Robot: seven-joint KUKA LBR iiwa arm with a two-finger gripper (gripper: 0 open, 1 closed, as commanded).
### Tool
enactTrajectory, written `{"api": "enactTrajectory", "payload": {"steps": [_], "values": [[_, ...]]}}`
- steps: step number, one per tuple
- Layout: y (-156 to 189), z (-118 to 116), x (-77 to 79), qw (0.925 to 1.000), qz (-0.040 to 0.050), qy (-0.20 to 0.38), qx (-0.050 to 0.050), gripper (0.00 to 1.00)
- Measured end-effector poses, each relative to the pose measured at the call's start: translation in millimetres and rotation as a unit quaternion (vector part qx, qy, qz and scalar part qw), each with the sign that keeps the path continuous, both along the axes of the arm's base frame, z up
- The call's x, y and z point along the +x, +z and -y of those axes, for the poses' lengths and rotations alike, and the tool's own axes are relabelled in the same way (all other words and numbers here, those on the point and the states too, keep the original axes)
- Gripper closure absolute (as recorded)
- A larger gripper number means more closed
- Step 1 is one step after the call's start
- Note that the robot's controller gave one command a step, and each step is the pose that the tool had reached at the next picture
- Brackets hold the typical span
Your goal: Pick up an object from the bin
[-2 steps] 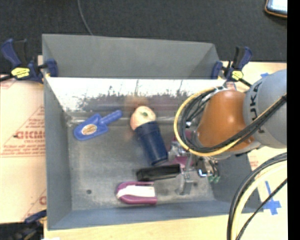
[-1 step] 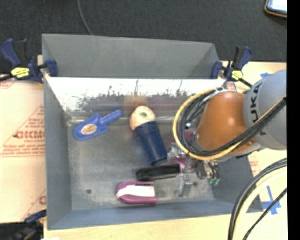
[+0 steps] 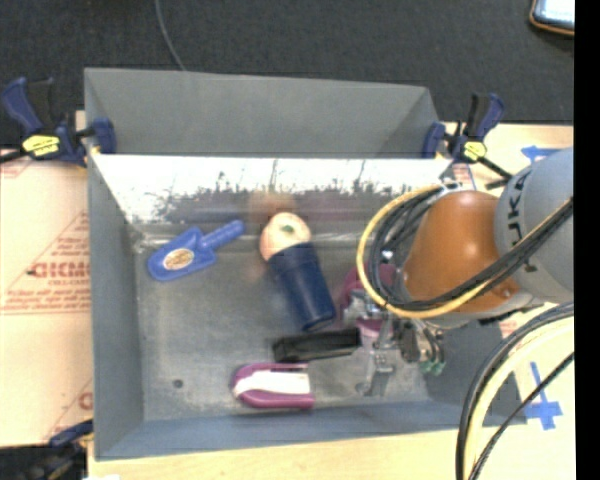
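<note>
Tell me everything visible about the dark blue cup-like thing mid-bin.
The dark blue cup looks like smooth plastic, a cylinder lying on its side on the floor of the bin, slanting upper left to lower right. A pale round ball sits at its upper end; whether joined is unclear. Its lower end nears a black bar.

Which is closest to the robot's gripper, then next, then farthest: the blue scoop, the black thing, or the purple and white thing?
1. Black thing, just left of the gripper.
2. Purple and white thing, farther left, by the bin's near wall.
3. Blue scoop, far left, toward the back.
</note>
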State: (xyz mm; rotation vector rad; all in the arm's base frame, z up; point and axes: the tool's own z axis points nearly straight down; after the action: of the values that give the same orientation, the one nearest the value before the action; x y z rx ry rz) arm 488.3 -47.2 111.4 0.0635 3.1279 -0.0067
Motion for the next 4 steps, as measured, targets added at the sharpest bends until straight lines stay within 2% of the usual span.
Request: {"api": "enactTrajectory", "payload": {"steps": [1, 2, 3, 4], "values": [[-20, -27, 3.8, 1.0000, -0.0010, -0.002, 0.000, 0.00], [-28, -46, -0.1, 1.0000, -0.0027, 0.006, 0.000, 0.00], [-42, -67, 6.1, 0.9944, -0.0027, 0.106, -0.001, 0.00], [-41, -73, 2.4, 0.9994, -0.0048, 0.033, 0.000, 0.00]]}}
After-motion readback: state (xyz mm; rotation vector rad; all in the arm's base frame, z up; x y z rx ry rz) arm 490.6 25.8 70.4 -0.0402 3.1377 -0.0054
